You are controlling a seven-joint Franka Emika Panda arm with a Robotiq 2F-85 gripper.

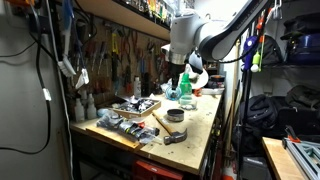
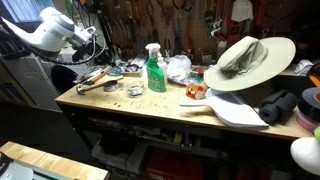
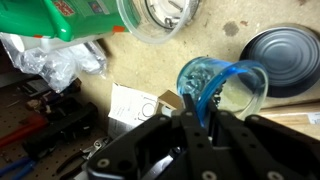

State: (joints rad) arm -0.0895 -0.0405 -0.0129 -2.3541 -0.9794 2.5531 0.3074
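1. The gripper comes in from the bottom of the wrist view. Its two dark fingers stand close together, leaving only a narrow gap.
2. The fingertips lie at the near rim of a clear cup with a blue band. They pinch that rim.
3. The cup is held up above the bench, a little right of the middle in the wrist view. Something grey-blue shows inside it, too blurred to name.
4. A dark round tin lies just beside the cup, on its right in that view.
5. Beyond the cup, at the top edge, is a clear tub. A green bottle runs across the top left corner next to it.
6. A crumpled clear bag sits below the bottle. A white card lies flat on the bench, left of the fingers.
7. In an exterior view the white arm bends down over the far part of the bench, and the green bottle stands just beside the wrist.
8. In an exterior view a wide-brimmed hat rests toward the other end of the bench — well apart from the arm. A hammer lies near the arm's side.
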